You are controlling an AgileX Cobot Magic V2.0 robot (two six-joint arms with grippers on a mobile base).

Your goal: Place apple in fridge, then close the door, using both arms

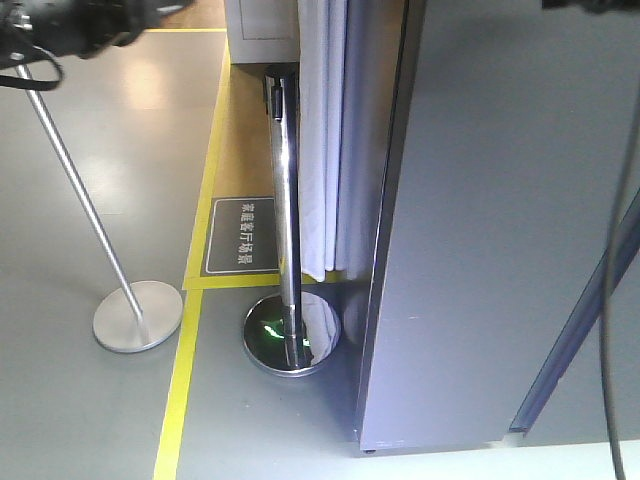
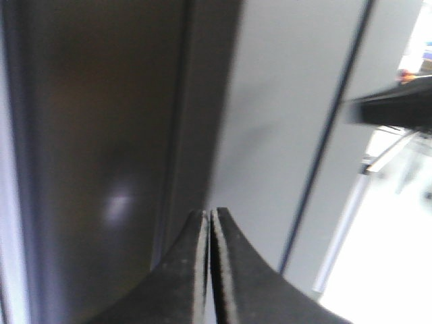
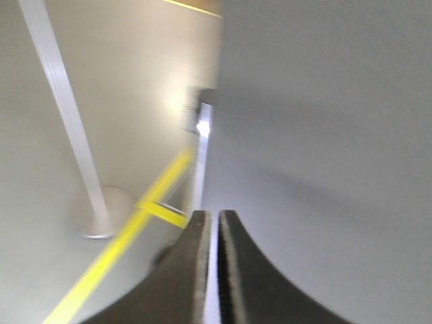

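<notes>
A grey floor marked by yellow tape lines is shown. Two chrome stanchions are counted, beside a white curtain. One fridge, dark grey, is seen from outside; the apple is not visible. The left gripper and the right gripper are each shown with jaws pressed together, holding nothing.

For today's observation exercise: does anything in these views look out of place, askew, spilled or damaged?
Nothing stands out. The two stanchion posts stand on their bases, the floor shows no spill, and the grey panel looks unmarked. The apple is not visible.
</notes>
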